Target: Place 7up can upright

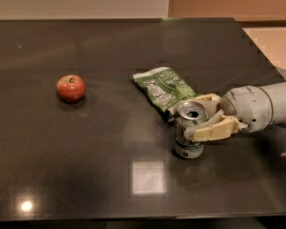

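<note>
The 7up can [188,147] stands upright on the dark table [86,166], right of centre, with its opened top facing up. My gripper [193,119] reaches in from the right and is opening around the can's upper half. One beige finger [210,130] crosses the front of the can and the other [207,99] lies behind it. The can's base rests on the table top.
A flat green snack bag [164,88] lies just behind and left of the can, almost touching it. A red apple [70,88] sits at the left. The table's right edge [257,51] runs close behind my arm [264,106].
</note>
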Controlling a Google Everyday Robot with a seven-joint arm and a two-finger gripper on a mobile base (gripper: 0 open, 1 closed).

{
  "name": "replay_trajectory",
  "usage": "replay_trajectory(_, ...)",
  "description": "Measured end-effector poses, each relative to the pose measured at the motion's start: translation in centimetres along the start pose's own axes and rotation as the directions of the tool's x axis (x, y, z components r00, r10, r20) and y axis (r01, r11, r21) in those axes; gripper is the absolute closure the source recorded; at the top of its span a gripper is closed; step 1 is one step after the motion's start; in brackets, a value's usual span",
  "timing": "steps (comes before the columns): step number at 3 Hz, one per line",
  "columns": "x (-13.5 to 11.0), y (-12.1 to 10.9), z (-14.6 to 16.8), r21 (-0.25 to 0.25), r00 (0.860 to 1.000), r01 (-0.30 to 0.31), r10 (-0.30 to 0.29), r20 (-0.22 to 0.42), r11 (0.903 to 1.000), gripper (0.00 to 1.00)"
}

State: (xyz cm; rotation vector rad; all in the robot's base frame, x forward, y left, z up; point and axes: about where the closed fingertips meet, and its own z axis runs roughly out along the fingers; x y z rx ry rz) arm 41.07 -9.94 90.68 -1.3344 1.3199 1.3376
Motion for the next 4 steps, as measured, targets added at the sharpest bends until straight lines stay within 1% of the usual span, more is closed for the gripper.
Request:
replay_trajectory(2, -0.21, -0.14, 0.4, 0.001, 1.0, 0.004, -0.004, -0.004, 1.0, 0.12)
replay_trajectory(3, -0.3, -0.2, 0.57, 0.001, 1.0, 0.006, -0.006, -0.005, 1.0, 0.0)
replay_trajectory(4, -0.3, -0.2, 0.58, 0.001, 1.0, 0.006, -0.006, -0.005, 1.0, 0.0)
